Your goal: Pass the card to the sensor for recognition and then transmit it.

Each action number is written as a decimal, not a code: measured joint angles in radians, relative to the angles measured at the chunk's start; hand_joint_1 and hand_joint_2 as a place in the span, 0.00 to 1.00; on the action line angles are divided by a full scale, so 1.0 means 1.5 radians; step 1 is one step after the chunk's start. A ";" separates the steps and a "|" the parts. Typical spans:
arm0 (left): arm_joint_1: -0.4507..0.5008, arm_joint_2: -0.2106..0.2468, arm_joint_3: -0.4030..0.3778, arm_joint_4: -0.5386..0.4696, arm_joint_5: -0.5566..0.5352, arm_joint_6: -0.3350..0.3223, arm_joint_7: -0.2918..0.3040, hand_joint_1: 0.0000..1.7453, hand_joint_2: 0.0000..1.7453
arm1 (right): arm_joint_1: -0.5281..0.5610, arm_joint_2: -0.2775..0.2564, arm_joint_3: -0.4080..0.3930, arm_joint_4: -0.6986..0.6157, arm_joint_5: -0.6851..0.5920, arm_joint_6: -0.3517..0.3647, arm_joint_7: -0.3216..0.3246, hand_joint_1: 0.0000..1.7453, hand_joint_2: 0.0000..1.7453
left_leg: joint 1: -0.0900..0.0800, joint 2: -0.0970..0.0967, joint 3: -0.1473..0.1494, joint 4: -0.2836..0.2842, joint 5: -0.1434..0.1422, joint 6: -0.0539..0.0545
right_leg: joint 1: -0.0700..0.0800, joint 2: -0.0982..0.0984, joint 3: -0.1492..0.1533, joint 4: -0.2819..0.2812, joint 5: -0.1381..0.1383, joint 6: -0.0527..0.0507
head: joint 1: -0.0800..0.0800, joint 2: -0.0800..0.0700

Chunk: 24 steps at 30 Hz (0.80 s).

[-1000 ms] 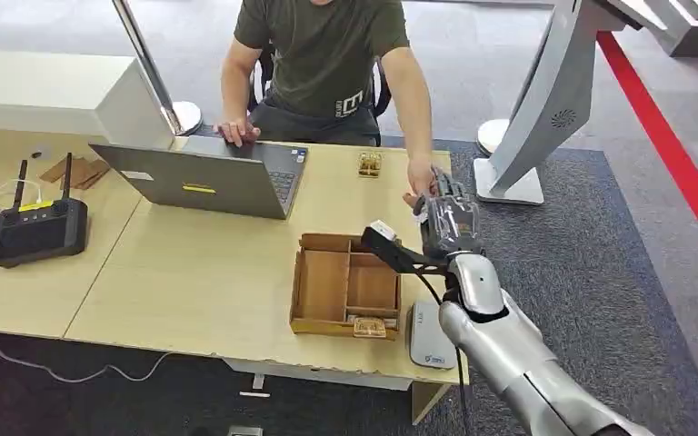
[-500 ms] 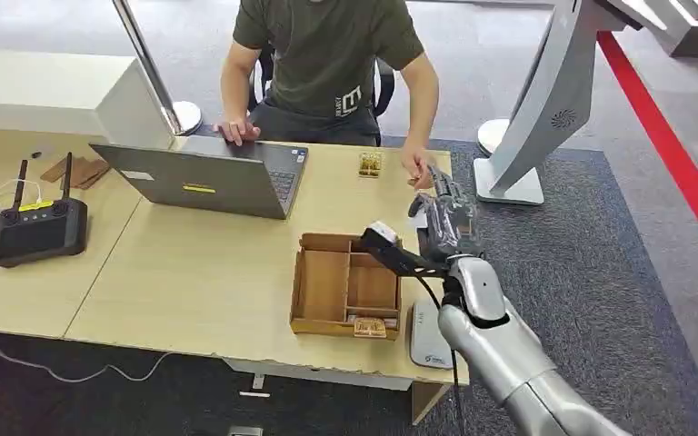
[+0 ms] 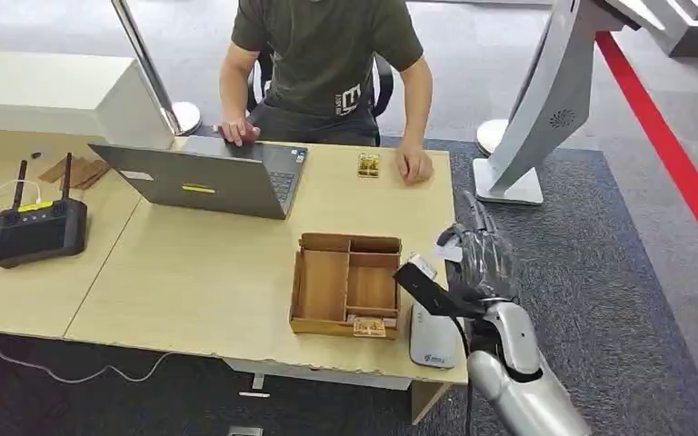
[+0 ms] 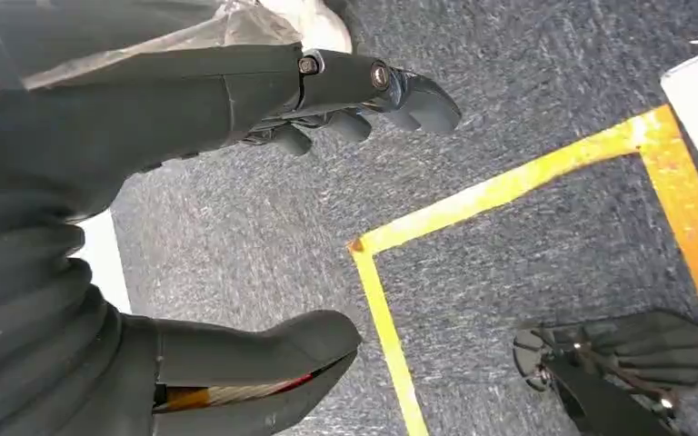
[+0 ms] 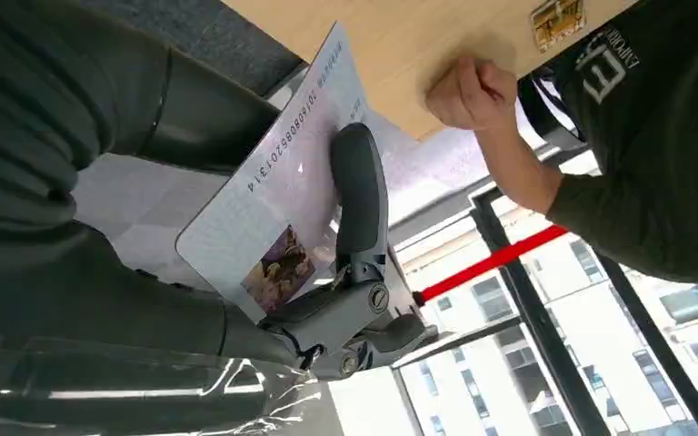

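Observation:
My right hand [image 3: 478, 254] hovers over the table's right end and grips a white card [image 3: 445, 247]. In the right wrist view the card [image 5: 277, 209], with a small picture and a printed number, sits pinched between the thumb and a dark finger [image 5: 359, 195] of that hand [image 5: 100, 236]. The white card sensor [image 3: 429, 341] lies flat at the table's near right corner, just below and left of the hand. A person's fist [image 3: 413, 166] rests on the table beyond it. My left hand [image 4: 191, 109] hangs over the carpet, fingers apart, holding nothing.
A wooden compartment tray [image 3: 323, 286] sits left of the sensor, with a small card [image 3: 370, 327] at its near edge. Farther off are a laptop [image 3: 209, 177], a black controller [image 3: 36, 227], a small golden item [image 3: 369, 164] and a white stand [image 3: 545, 100].
My right hand has drawn back from the person's hand toward the table's near right corner, carrying the card. The person's hand has pulled back and settled on the table.

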 joint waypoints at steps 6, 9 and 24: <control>0.001 0.002 0.007 0.000 0.009 0.003 0.000 0.00 1.00 | 0.040 -0.023 -0.002 -0.035 -0.018 -0.022 -0.012 1.00 1.00 | 0.000 0.000 0.000 0.000 0.000 0.000 | 0.000 0.000 0.000 0.000 0.000 0.000 | 0.000 0.000; 0.001 0.002 0.009 0.000 0.010 0.003 0.000 0.00 1.00 | 0.048 -0.029 -0.002 -0.044 -0.020 -0.024 -0.012 1.00 1.00 | 0.000 0.000 0.000 0.000 0.000 0.000 | 0.000 0.000 0.000 0.000 0.000 0.000 | 0.000 0.000; 0.001 0.002 0.011 0.000 0.013 0.004 0.000 0.00 1.00 | 0.058 -0.044 -0.001 -0.062 -0.023 -0.025 -0.012 1.00 1.00 | 0.000 0.000 0.000 0.000 0.000 0.000 | 0.000 0.000 0.000 0.000 0.000 0.000 | 0.000 0.000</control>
